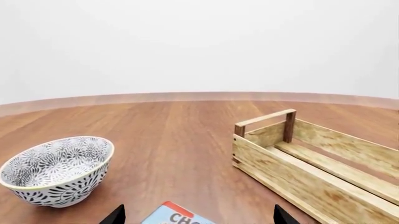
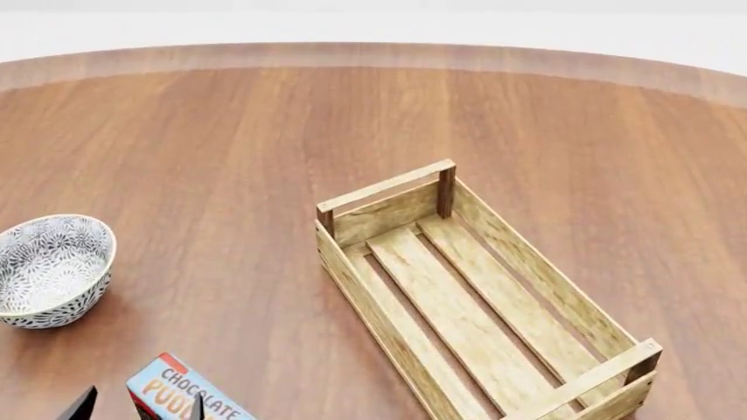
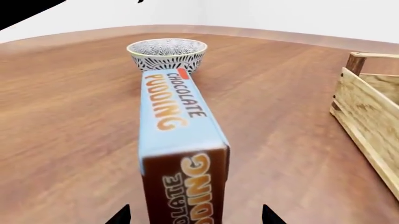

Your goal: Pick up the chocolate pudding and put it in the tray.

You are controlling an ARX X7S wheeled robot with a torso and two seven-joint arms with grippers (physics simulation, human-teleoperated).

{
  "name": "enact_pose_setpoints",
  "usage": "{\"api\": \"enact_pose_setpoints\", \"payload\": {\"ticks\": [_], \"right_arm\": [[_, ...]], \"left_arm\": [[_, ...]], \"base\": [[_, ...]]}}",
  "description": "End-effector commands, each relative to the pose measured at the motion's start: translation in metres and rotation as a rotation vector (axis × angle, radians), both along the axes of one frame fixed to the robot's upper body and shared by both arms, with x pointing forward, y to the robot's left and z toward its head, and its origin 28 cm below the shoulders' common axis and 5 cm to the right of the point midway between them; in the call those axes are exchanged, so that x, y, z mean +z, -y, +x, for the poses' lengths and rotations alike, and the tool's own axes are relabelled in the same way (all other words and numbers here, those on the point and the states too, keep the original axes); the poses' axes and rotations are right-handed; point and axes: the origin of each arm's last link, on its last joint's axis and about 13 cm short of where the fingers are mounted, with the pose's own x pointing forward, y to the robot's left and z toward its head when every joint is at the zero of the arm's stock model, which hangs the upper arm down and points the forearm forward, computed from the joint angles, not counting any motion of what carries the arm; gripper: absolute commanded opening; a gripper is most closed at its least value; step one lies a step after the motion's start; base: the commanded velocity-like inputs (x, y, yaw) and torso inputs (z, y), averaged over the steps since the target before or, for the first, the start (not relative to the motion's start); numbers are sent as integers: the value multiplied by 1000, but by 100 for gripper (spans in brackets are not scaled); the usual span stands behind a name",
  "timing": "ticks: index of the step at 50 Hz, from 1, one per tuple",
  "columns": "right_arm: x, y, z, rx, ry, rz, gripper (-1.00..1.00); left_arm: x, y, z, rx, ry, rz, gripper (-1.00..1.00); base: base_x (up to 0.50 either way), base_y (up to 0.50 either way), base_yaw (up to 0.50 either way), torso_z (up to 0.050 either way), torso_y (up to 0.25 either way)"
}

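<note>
Left wrist view first: one bowl [image 1: 57, 170] at lower left of the frame, grey-white with a dark leafy pattern, and one tray [image 1: 311, 165] running from right of centre off the right edge, a light-wood slatted crate with a handle bar at its far end. Only a corner of the one chocolate pudding [image 1: 176, 216] pokes up at the bottom edge, light blue with a red edge. The left gripper [image 1: 198, 216] shows as two dark finger tips at the bottom edge, spread wide with the carton corner between them, so it's open with nothing clamped.

Head view: same count, one bowl [image 2: 52, 270] at the left edge, one tray [image 2: 485, 302] in the middle-right, its long axis running diagonally from upper left to lower right. It has nothing in it. The pudding [image 2: 181, 394] sits at the bottom left, on the wooden table [image 2: 233, 149], cut off by the frame edge, lying flat, its long axis slanting toward the lower right. Two dark finger tips [image 2: 82, 406] flank its upper end.

Right wrist view: the pudding [image 3: 177, 135] fills the centre, its long axis pointing straight away toward the bowl [image 3: 167, 53] at upper centre, brown end face nearest. A slice of the tray [image 3: 367, 116] is at the right edge. The right gripper [image 3: 196, 217] shows two dark tips at the bottom edge, set wider than the carton on either side of it, not touching.
</note>
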Motion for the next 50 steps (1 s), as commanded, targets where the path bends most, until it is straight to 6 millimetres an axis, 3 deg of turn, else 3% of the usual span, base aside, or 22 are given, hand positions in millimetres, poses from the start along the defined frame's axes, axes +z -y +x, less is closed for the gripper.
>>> {"api": "enact_pose_setpoints", "payload": {"ticks": [1,50], "right_arm": [[1,-6,4,14,2,-6,100],[2,-10,26,7,-11,-33,100]], "left_arm": [[0,2,0,-7,-3,3,100],[-1,6,2,-18,-3,5,100]], "base": [[0,0,0,0,0],[0,0,0,0,0]]}}
